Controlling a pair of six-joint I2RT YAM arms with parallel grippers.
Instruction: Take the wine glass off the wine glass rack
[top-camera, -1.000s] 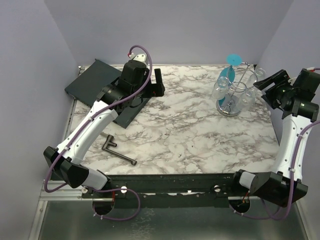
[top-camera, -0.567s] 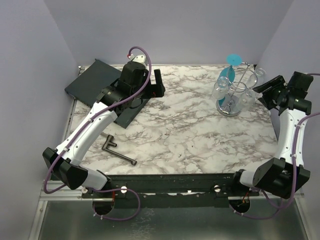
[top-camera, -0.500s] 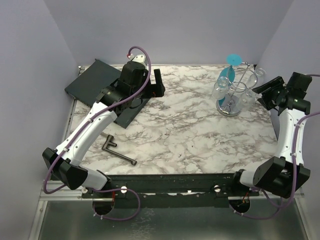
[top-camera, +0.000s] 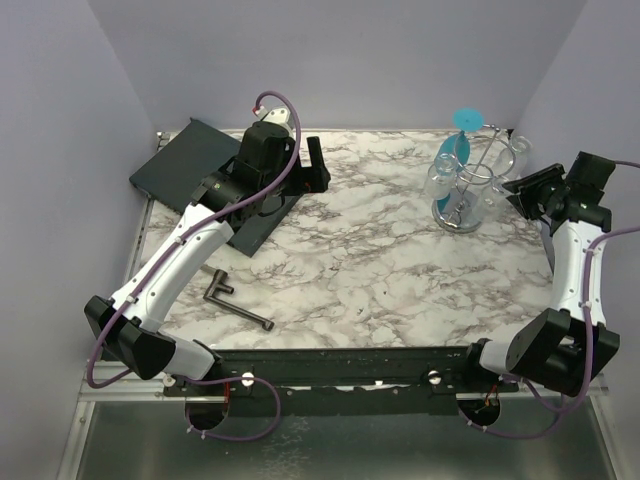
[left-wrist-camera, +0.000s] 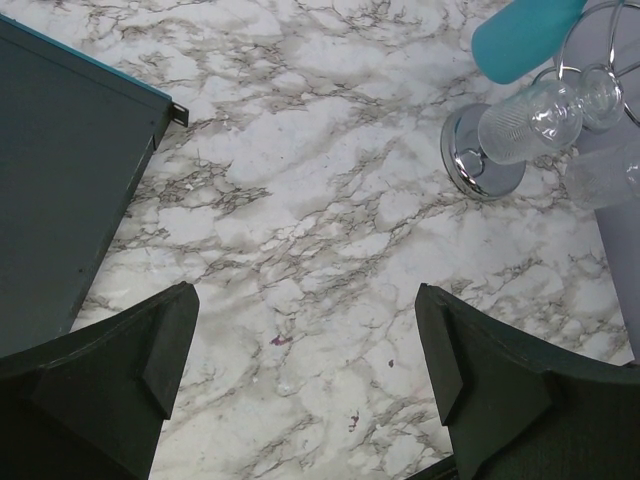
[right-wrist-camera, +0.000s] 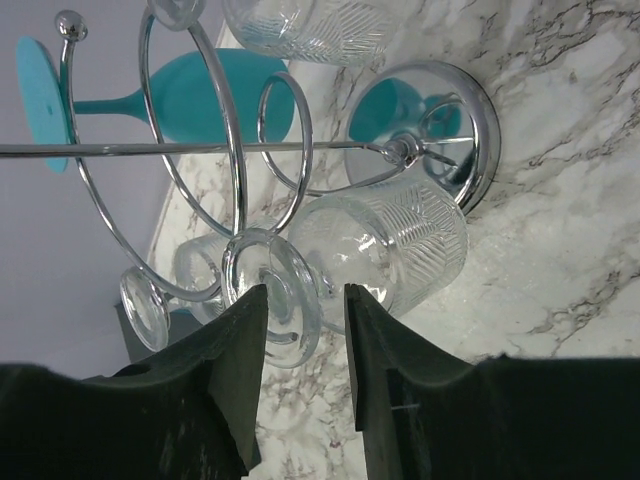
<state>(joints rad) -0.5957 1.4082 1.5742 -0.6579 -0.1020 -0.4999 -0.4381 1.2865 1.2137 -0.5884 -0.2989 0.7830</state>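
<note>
The chrome wine glass rack (top-camera: 462, 212) stands at the table's far right, with its round mirror base (right-wrist-camera: 440, 110) and wire loops. Clear wine glasses hang upside down on it, and a teal one (top-camera: 456, 143) too. In the right wrist view a clear ribbed wine glass (right-wrist-camera: 395, 250) hangs right in front of my right gripper (right-wrist-camera: 305, 320). The gripper is open, and its fingers stand either side of the glass's foot without gripping it. My left gripper (top-camera: 315, 165) is open and empty over the marble at the far left, well away from the rack (left-wrist-camera: 482, 165).
A dark flat box (top-camera: 195, 160) lies at the far left, under my left arm; its edge shows in the left wrist view (left-wrist-camera: 70, 170). A black T-shaped tool (top-camera: 235, 298) lies near the front left. Lilac walls close in behind and on both sides.
My right arm has swung so that its wrist sits closer to the rack, with the gripper now at the hanging clear glass. The left arm has not moved.
</note>
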